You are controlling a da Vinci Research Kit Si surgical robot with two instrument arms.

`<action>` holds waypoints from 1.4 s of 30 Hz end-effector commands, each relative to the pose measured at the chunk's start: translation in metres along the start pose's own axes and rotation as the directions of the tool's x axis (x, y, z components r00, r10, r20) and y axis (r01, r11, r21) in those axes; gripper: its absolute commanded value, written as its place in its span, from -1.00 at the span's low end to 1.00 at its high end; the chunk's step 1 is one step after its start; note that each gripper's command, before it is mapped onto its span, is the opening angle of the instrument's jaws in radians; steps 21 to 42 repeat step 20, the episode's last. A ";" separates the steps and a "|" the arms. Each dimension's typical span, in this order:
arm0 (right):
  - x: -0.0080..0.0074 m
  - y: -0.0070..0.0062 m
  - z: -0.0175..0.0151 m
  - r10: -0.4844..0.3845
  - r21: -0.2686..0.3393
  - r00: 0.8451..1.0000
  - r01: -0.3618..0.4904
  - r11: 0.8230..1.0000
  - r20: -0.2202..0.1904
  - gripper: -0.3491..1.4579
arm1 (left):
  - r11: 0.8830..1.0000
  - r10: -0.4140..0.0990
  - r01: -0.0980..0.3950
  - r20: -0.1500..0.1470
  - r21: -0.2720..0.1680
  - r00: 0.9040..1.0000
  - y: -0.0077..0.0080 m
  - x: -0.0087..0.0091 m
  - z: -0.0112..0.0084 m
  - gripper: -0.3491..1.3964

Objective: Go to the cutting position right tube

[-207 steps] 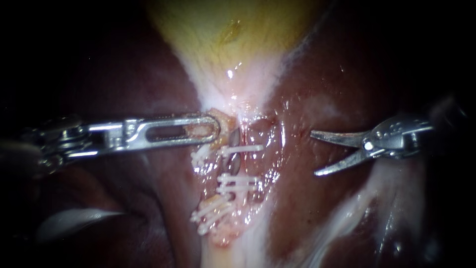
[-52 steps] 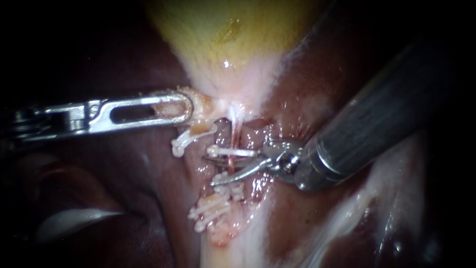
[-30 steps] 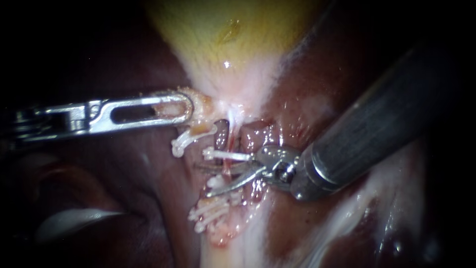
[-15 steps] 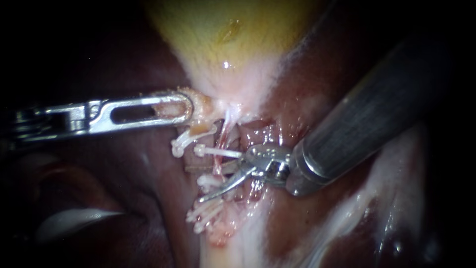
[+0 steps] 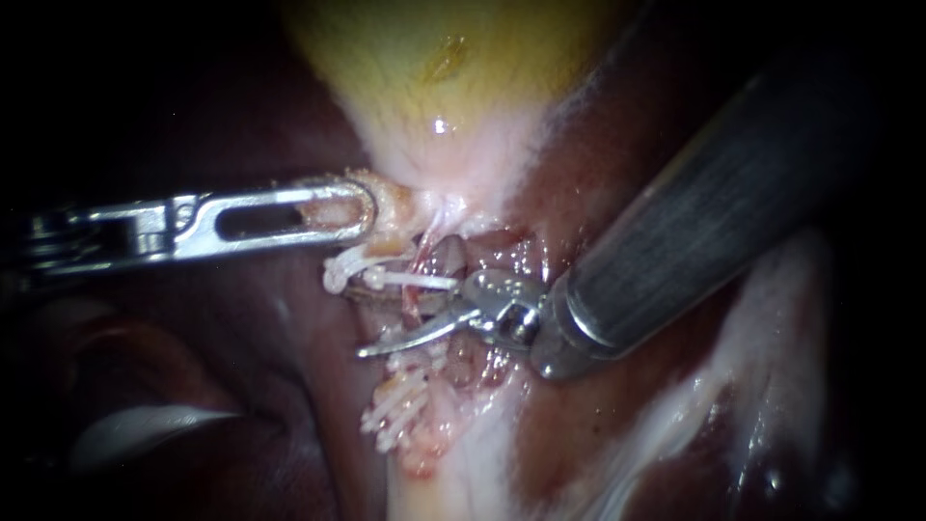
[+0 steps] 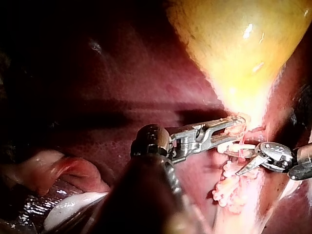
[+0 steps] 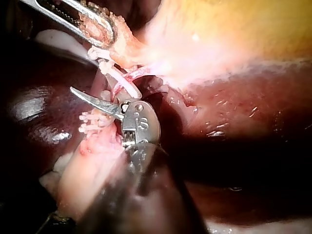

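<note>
Red, soft and likely fragile, the tube sits between clips inside our right instrument's released claw, while our left instrument's claw grasps the gallbladder.

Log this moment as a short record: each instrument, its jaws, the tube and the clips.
Left instrument: jaws shut on pale tissue just below the gallbladder
Right instrument: blades open, one on each side of the thin red tube
Clips: one white clip across the tube on the gallbladder side of the blades; a cluster of clips on the far side
Cut: none visible; blades not yet closed
Surroundings: liver on both sides
</note>
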 end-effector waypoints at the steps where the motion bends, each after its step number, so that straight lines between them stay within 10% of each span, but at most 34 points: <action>1: 0.0001 0.0000 0.0001 0.006 0.004 1.000 -0.006 1.000 0.002 0.88 | 1.000 0.000 0.000 0.001 0.002 1.000 0.0000 0.0000 0.0000 -1.00; 42: -0.0001 -0.0003 0.0000 0.052 0.004 0.999 -0.052 0.999 0.002 0.88 | 1.000 0.001 -0.001 0.001 0.001 1.000 0.0000 0.0001 0.0001 -1.00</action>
